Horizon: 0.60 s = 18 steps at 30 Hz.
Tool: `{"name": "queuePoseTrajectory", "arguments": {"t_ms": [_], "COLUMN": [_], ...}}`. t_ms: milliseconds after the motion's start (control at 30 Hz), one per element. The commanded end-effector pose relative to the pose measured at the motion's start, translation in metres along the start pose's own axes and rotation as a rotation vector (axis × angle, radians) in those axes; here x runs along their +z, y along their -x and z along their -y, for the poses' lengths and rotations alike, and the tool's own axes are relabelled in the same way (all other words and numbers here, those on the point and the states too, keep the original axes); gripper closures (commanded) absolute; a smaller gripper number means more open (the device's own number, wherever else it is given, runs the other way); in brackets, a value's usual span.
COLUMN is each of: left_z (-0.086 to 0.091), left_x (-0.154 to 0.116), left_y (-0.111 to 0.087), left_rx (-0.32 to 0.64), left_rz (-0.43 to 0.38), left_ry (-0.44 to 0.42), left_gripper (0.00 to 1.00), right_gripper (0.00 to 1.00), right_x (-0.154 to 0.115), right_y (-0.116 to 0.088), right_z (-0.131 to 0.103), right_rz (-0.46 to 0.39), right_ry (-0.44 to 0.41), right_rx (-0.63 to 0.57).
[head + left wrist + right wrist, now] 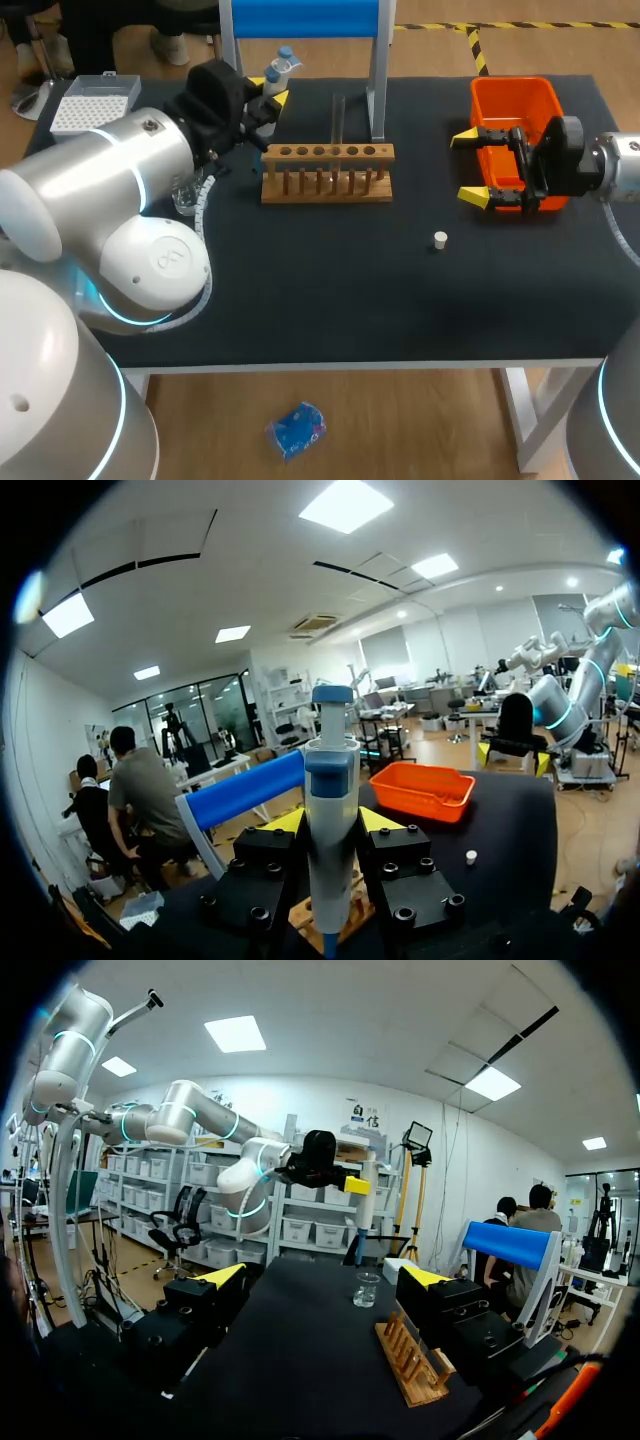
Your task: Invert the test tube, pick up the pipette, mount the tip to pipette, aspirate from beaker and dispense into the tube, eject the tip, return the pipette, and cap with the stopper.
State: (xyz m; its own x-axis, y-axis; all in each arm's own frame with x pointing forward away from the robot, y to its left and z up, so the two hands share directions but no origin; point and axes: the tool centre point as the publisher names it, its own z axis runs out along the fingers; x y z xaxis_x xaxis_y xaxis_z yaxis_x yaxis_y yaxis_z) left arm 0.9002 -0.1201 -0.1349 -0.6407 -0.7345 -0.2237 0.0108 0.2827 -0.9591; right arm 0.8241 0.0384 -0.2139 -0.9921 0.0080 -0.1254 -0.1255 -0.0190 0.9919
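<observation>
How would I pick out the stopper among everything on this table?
Find the orange bin on the right of the black table. From its near left corner, look slightly toward the table's middle, short of the wooden rack. The stopper is the small white plug lying alone on bare black surface, touching nothing.

Head view: my left arm (100,180) covers most of the beaker (184,198); only a glassy sliver shows, and I can't read the level. It also clips the near edge of the tip box (92,103). Only the top of the pipette (279,66) shows, the rest is behind my left gripper (262,108). In the left wrist view its lower end runs off the edge, so I can't tell if a tip is on. The rack (300,917) is mostly hidden there. Test tube (338,118) faint. Stopper (440,240) too small for detail. My right gripper (468,168) blocks part of the orange bin (515,95).
</observation>
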Motion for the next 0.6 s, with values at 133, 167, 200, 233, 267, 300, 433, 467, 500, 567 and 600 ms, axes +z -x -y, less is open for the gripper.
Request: {"name": "queuePoseTrajectory", "arguments": {"t_ms": [133, 167, 200, 233, 267, 300, 433, 467, 500, 567, 600], "left_z": [-0.001, -0.001, -0.001, -0.001, -0.001, -0.003, -0.008, -0.008, -0.008, -0.008, -0.008], "left_x": [-0.001, -0.001, -0.001, -0.001, -0.001, 0.001, 0.015, 0.018, 0.023, 0.031, 0.035], "left_y": [0.004, 0.004, 0.004, 0.004, 0.004, 0.01, 0.039, 0.044, 0.052, 0.063, 0.069], "left_rx": [0.0, 0.0, 0.0, 0.0, 0.0, 0.002, -0.018, -0.024, -0.019, -0.023, -0.027], "left_rz": [-0.014, -0.014, -0.014, -0.014, -0.014, 0.005, 0.056, 0.059, 0.078, 0.084, 0.095], "left_ry": [-0.007, -0.007, -0.007, -0.007, -0.007, -0.001, -0.016, -0.024, -0.022, -0.038, -0.039], "left_gripper": [1.0, 1.0, 1.0, 1.0, 1.0, 1.0, 1.0, 1.0, 1.0, 1.0, 1.0], "right_gripper": [0.0, 0.0, 0.0, 0.0, 0.0, 0.0, 0.0, 0.0, 0.0, 0.0, 0.0], "right_x": [0.0, 0.0, 0.0, 0.0, 0.0, 0.0, 0.0, 0.0, 0.0, 0.0, 0.0], "right_y": [-0.001, -0.001, -0.001, -0.001, -0.001, -0.001, -0.001, -0.001, -0.001, -0.001, -0.001], "right_z": [-0.001, -0.001, -0.001, -0.001, -0.001, -0.001, -0.001, -0.001, -0.001, -0.001, -0.001], "right_rz": [0.001, 0.001, 0.001, 0.001, 0.001, 0.001, 0.001, 0.001, 0.001, 0.001, 0.001], "right_ry": [-0.002, -0.002, -0.002, -0.002, -0.002, -0.002, -0.002, -0.002, -0.002, -0.002, -0.002], "right_rx": [0.0, 0.0, 0.0, 0.0, 0.0, 0.0, 0.0, 0.0, 0.0, 0.0, 0.0]}}
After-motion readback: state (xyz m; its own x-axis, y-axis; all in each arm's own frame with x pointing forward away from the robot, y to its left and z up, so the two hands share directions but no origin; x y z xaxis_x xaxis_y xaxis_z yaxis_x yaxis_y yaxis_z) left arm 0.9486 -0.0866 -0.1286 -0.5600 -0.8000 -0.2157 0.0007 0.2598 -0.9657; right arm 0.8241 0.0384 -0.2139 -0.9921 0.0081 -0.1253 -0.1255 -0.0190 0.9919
